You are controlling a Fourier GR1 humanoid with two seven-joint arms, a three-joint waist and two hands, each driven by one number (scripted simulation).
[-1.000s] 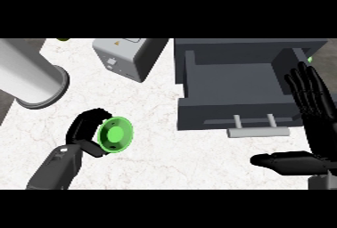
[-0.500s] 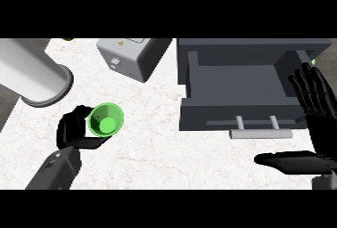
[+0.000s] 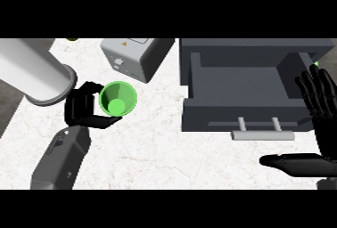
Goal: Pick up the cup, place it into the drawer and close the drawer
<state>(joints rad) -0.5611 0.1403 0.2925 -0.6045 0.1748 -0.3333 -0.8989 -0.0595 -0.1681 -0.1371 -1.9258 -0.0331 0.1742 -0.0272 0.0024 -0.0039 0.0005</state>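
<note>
Left hand (image 3: 84, 109) curls round glossy green conical cup (image 3: 118, 98).

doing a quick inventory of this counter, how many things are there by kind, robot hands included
green cup: 1
open drawer: 1
grey box-shaped appliance: 1
large silver cylinder: 1
robot hands: 2 (left robot hand curled round the cup, right robot hand open at the view's right edge)
total: 6

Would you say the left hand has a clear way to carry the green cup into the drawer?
Probably yes: the drawer stands open, with only bare counter between it and the left hand holding the green cup.
</note>
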